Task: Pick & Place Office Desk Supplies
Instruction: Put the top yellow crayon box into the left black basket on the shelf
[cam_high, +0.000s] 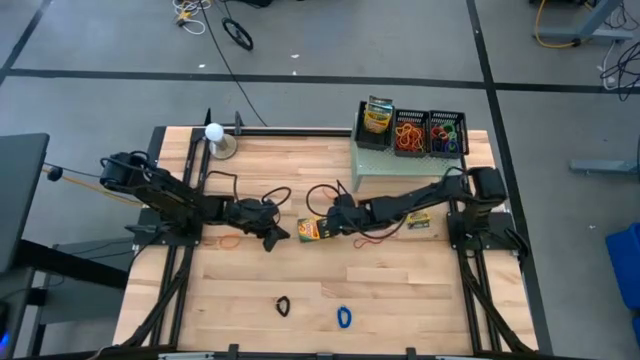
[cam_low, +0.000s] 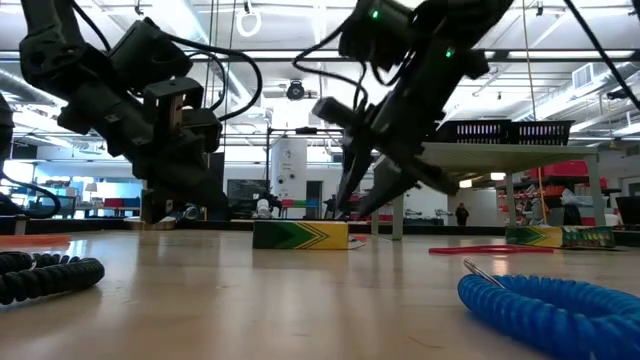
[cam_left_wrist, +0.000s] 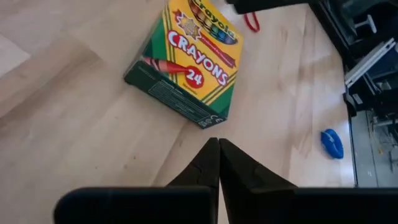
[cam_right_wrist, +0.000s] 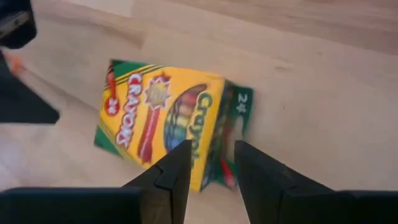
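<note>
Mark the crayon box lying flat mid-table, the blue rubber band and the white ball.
crayon box (cam_left_wrist: 189, 68): left wrist view, its yellow front face.
blue rubber band (cam_high: 344, 317): high view, the loop's middle.
white ball (cam_high: 213, 131): high view, its top.

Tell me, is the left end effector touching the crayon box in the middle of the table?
Apart. In the left wrist view, bare wood shows between the shut left end effector and the crayon box.

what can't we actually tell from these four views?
- Crayon box at table centre: high view too small to show whether the right end effector, fingers apart just over it, touches it.
- Second crayon box: right arm covers most of it in the high view.
- Mesh trays on the shelf: band count too small to tell.
- Blue band: cut off by the low view's edge.
- Left end effector: shut, holding nothing visible.
</note>
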